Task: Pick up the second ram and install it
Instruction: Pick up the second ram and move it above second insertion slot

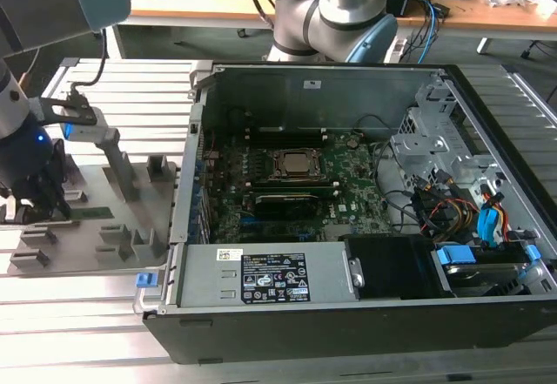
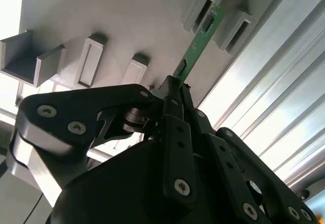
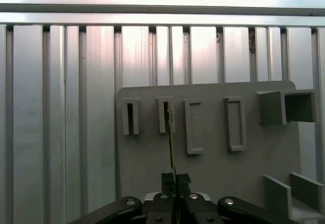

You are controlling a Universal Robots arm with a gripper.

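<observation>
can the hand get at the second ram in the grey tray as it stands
Probably yes: in the second wrist view the hand looks shut on one end of the second ram, whose far end sits between two blocks of the grey tray. Nothing stands between them.

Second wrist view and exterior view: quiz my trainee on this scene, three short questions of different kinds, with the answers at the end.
1. True or false: the long thin green circuit-board stick is already seated inside the open black computer case.
2. Pick one: the black gripper is shut on A) the green stick, B) a screwdriver, C) nothing.
3. Fill in: the grey plastic tray lies on the exterior view's ___ of the case.

Key: 1 false, its far end sits between the tray's upright blocks; 2 A; 3 left.
</observation>
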